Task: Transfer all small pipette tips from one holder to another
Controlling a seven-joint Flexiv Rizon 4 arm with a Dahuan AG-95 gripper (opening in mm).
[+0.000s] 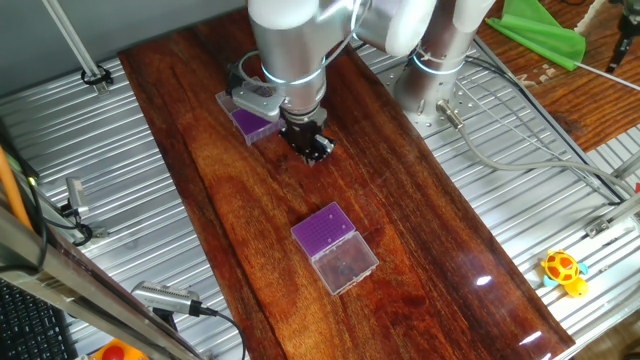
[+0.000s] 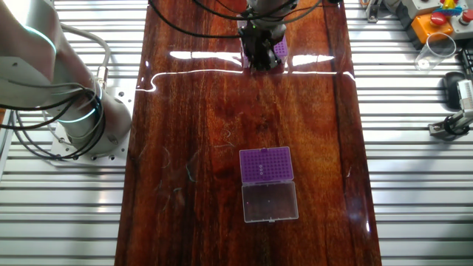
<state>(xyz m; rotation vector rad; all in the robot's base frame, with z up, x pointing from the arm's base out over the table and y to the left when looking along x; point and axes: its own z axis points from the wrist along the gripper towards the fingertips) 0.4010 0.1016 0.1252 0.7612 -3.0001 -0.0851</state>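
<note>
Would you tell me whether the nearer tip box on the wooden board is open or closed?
Open: the tip box shows its purple insert, and its clear lid lies flat beside it.

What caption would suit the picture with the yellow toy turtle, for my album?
Robot gripper poised beside the far purple tip holder, while a second open holder waits nearer on the wooden table.

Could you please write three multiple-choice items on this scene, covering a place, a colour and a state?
1. Where is the gripper?
A. over the nearer tip box
B. beside the farther tip box
C. off the board

2. What colour are the box inserts?
A. green
B. yellow
C. purple

3. How is the nearer tip box?
A. lid open
B. lid shut
C. on its side

Key: 1 B, it hangs by the farther tip box; 2 C, both inserts show purple; 3 A, its clear lid lies flat on the wooden board.
</note>
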